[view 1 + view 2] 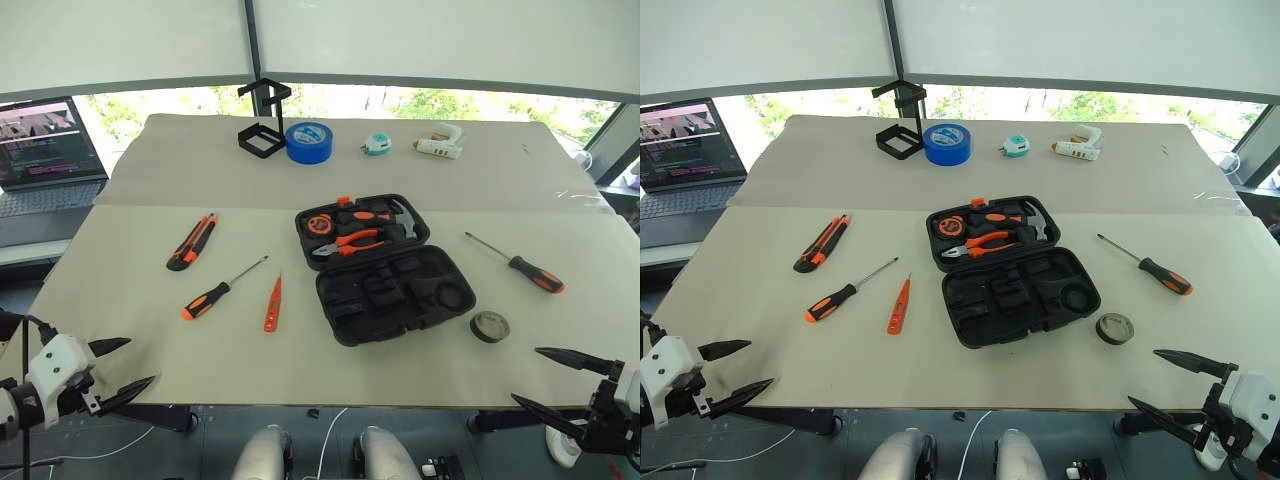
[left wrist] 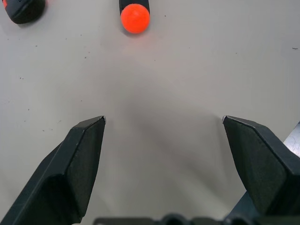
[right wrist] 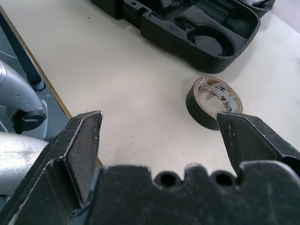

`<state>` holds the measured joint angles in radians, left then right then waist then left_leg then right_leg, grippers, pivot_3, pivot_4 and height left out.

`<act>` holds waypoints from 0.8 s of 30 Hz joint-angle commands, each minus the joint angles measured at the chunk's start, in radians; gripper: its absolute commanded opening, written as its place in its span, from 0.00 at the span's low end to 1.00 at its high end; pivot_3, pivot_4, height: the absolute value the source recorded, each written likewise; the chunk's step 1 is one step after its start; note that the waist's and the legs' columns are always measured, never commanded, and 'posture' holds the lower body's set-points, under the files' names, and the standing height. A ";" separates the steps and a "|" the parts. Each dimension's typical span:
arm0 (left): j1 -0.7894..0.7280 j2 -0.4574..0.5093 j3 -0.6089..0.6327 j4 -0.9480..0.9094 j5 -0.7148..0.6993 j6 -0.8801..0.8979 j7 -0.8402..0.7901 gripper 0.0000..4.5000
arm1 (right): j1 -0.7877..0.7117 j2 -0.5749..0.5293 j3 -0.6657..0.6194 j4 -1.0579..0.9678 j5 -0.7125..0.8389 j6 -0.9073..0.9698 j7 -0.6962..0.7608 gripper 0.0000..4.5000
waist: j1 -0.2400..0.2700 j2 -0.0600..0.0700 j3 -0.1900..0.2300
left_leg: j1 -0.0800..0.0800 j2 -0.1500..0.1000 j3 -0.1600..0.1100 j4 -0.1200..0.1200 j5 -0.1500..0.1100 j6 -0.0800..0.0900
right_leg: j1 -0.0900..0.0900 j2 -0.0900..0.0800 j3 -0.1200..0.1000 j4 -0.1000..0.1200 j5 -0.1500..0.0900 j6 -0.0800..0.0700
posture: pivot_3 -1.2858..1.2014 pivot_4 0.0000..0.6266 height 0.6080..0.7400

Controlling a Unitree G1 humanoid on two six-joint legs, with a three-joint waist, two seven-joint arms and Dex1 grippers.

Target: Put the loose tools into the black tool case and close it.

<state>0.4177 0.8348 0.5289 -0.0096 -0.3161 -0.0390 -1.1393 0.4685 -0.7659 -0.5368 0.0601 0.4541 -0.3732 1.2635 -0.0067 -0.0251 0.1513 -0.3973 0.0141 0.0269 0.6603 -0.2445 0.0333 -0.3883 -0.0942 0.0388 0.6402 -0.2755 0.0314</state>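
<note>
We hold both arms low off the bench's near edge, the left gripper (image 1: 120, 372) at the near-left corner and the right gripper (image 1: 558, 378) at the near-right, each with jaws spread wide and grasping nothing, so every tool is yet to be moved. From left to right along the near half of the bench (image 1: 130, 300) we count one knife (image 1: 192, 241), one screwdriver (image 1: 222, 288), one tester pen (image 1: 272, 304), then the case (image 1: 383, 267) lying open near the middle, a second screwdriver (image 1: 516, 263) toward the right edge, and one grey tape roll (image 1: 490, 326) just beside the case's near-right corner: five loose pieces, one case. The case's far half already holds pliers, a hammer and other tools, while the slots in the near half are free. We judge the slim pen and the screwdriver shafts the likeliest trouble, since they lie flat and may slip or roll from wide jaws. A tool seated crooked in its slot could stop the lid from shutting. Along the far edge stand one wire stand (image 1: 264, 124), one blue tape (image 1: 308, 141), one small teal thing (image 1: 376, 145) and one glue gun (image 1: 440, 143); picking any of these up by mistake would be an error.
</note>
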 commanded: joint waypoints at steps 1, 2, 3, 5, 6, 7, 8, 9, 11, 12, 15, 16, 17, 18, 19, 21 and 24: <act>-0.017 0.014 0.043 -0.022 -0.067 0.087 0.026 0.95 | -0.027 0.004 0.002 -0.076 0.033 0.022 -0.032 1.00 | 0.000 0.000 0.000 | 0.000 0.000 0.000 0.000 0.000 0.000 | 0.000 0.000 0.000 0.000 0.000 0.000 | 0.52 0.24 1.00; -0.028 0.009 0.076 -0.025 -0.111 0.158 0.052 0.95 | -0.051 0.027 0.025 -0.127 0.058 0.034 -0.055 1.00 | 0.000 0.000 0.000 | 0.000 0.000 0.000 0.000 0.000 0.000 | 0.000 0.000 0.000 0.000 0.000 0.000 | 0.52 0.24 1.00; -0.035 0.006 0.099 -0.028 -0.142 0.209 0.070 0.95 | -0.067 0.043 0.040 -0.163 0.075 0.044 -0.070 1.00 | -0.001 0.000 0.000 | 0.000 0.000 0.000 0.000 0.000 0.000 | 0.000 0.000 0.000 0.000 0.000 0.000 | 0.52 0.24 1.00; -0.029 -0.004 0.144 -0.019 -0.166 0.269 0.110 0.95 | -0.084 0.069 0.063 -0.229 0.115 0.067 -0.084 1.00 | -0.007 -0.001 0.000 | 0.000 0.001 -0.001 0.000 0.000 0.000 | -0.001 0.001 -0.001 0.002 0.000 0.000 | 0.52 0.24 1.00; -0.013 -0.013 0.178 0.000 -0.167 0.287 0.132 0.95 | -0.089 0.076 0.084 -0.284 0.155 0.111 -0.093 1.00 | -0.007 -0.001 0.000 | 0.001 0.002 -0.001 0.000 0.000 0.000 | 0.000 0.001 -0.002 0.003 0.000 0.000 | 0.52 0.24 1.00; 0.008 -0.028 0.216 0.020 -0.173 0.310 0.158 0.95 | -0.101 0.086 0.102 -0.341 0.208 0.161 -0.119 1.00 | -0.009 0.000 0.000 | 0.001 0.001 -0.001 0.000 0.000 0.000 | 0.000 0.001 -0.002 0.003 0.000 0.000 | 0.52 0.24 1.00; 0.030 -0.039 0.250 0.035 -0.186 0.356 0.183 0.95 | -0.119 0.100 0.114 -0.387 0.243 0.201 -0.161 1.00 | -0.014 0.000 0.000 | 0.002 0.001 0.000 0.000 0.000 0.000 | 0.000 0.001 -0.001 0.003 0.000 0.000 | 0.52 0.24 1.00; 0.044 -0.047 0.276 0.050 -0.197 0.390 0.202 0.95 | -0.134 0.111 0.126 -0.424 0.261 0.220 -0.186 1.00 | -0.018 0.000 0.000 | 0.002 0.001 0.000 0.000 0.001 0.000 | -0.001 0.001 -0.001 0.003 0.000 0.000 | 0.52 0.24 1.00; 0.054 -0.056 0.303 0.065 -0.225 0.457 0.224 0.95 | -0.166 0.145 0.155 -0.480 0.260 0.227 -0.232 1.00 | -0.016 -0.001 0.000 | 0.002 0.001 0.000 -0.001 0.000 0.000 | -0.001 0.001 -0.002 0.002 0.000 0.000 | 0.52 0.24 1.00; 0.049 -0.054 0.306 0.068 -0.227 0.476 0.236 0.95 | -0.176 0.154 0.164 -0.497 0.253 0.228 -0.242 1.00 | -0.012 -0.001 0.000 | 0.002 0.001 0.000 -0.001 0.000 0.000 | -0.001 0.001 -0.002 0.002 0.000 0.000 | 0.52 0.24 1.00; -0.044 -0.025 0.311 0.053 -0.279 0.565 0.286 0.95 | -0.207 0.175 0.188 -0.526 0.233 0.237 -0.273 1.00 | 0.011 -0.005 -0.001 | 0.002 0.001 -0.001 -0.001 0.000 0.000 | -0.001 -0.001 -0.006 0.001 0.000 0.001 | 0.52 0.24 1.00; -0.082 -0.004 0.301 0.044 -0.296 0.609 0.300 0.95 | -0.218 0.177 0.194 -0.535 0.229 0.243 -0.285 1.00 | 0.021 -0.006 -0.001 | 0.003 0.001 -0.001 -0.001 -0.002 -0.005 | -0.001 -0.003 -0.009 0.001 0.000 0.001 | 0.52 0.24 1.00; -0.132 0.029 0.278 0.034 -0.312 0.667 0.313 0.95 | -0.231 0.172 0.203 -0.548 0.227 0.254 -0.294 1.00 | 0.025 -0.006 -0.001 | 0.004 0.001 -0.001 0.000 -0.004 -0.008 | 0.000 -0.005 -0.011 0.001 0.000 0.000 | 0.52 0.24 1.00; -0.183 0.059 0.254 0.029 -0.325 0.718 0.322 0.95 | -0.244 0.167 0.210 -0.561 0.227 0.267 -0.306 1.00 | 0.029 -0.007 -0.001 | 0.003 0.001 0.000 0.000 -0.003 -0.009 | 0.000 -0.007 -0.015 0.002 0.000 0.000 | 0.52 0.24 1.00; -0.254 0.094 0.214 0.037 -0.329 0.767 0.336 0.95 | -0.263 0.161 0.215 -0.575 0.237 0.291 -0.325 1.00 | 0.032 -0.007 -0.001 | 0.002 0.001 0.000 0.000 -0.003 -0.010 | 0.000 -0.010 -0.020 0.003 0.001 0.000 | 0.52 0.24 1.00; -0.351 0.141 0.153 0.059 -0.322 0.825 0.350 0.95 | -0.289 0.154 0.221 -0.593 0.247 0.325 -0.352 1.00 | 0.032 -0.008 -0.001 | 0.001 0.001 -0.001 0.000 -0.001 -0.012 | 0.000 -0.012 -0.024 0.004 0.002 -0.002 | 0.52 0.24 1.00; -0.608 0.231 -0.070 0.126 -0.280 0.966 0.361 0.95 | -0.341 0.135 0.226 -0.611 0.266 0.385 -0.386 1.00 | 0.024 -0.010 -0.002 | 0.001 0.001 0.000 0.000 0.000 -0.012 | 0.000 -0.013 -0.025 0.003 0.005 -0.002 | 0.52 0.24 1.00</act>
<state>-0.0986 1.0213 0.5736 0.0976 -0.6202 0.8506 -0.7848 0.1560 -0.6136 -0.2967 -0.5163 0.6913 -0.0211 0.9036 0.0177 -0.0346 0.1495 -0.3972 0.0139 0.0270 0.6600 -0.2429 0.0223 -0.3877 -0.1067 0.0122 0.6432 -0.2703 0.0298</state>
